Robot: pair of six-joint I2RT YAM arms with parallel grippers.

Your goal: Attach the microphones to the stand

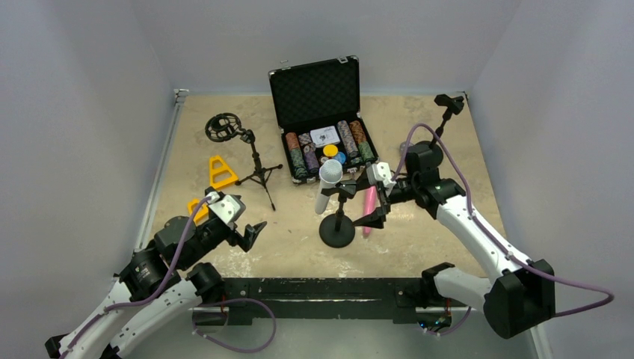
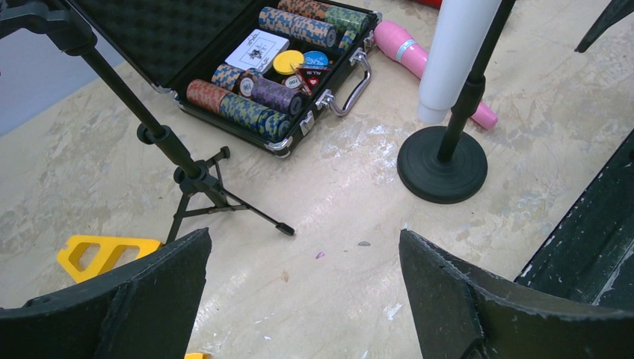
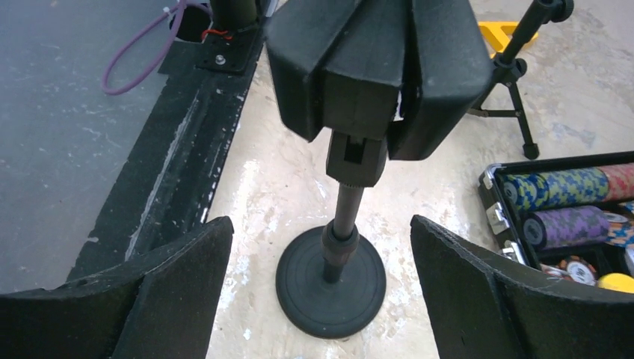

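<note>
The white microphone (image 1: 327,183) with a silver head sits tilted in the clip of the black round-base stand (image 1: 337,224). Its white body (image 2: 456,52) hangs beside the stand's pole in the left wrist view. The pink microphone (image 1: 369,209) lies flat on the table to the right of the stand, also seen as the pink microphone (image 2: 407,52). My right gripper (image 1: 376,212) is open just right of the stand, over the pink one. In its own view the right gripper (image 3: 321,277) has its fingers wide on either side of the stand's pole (image 3: 345,217) and base (image 3: 331,280), touching neither. My left gripper (image 2: 303,292) is open and holds nothing, raised at the near left (image 1: 250,232).
An open black case of poker chips (image 1: 321,127) stands behind the stand. A tripod stand (image 1: 254,161) with a round shock mount is at the left, with yellow plastic pieces (image 1: 220,172) beside it. Another small stand (image 1: 448,105) is at the far right corner. A black rail (image 1: 321,288) runs along the near edge.
</note>
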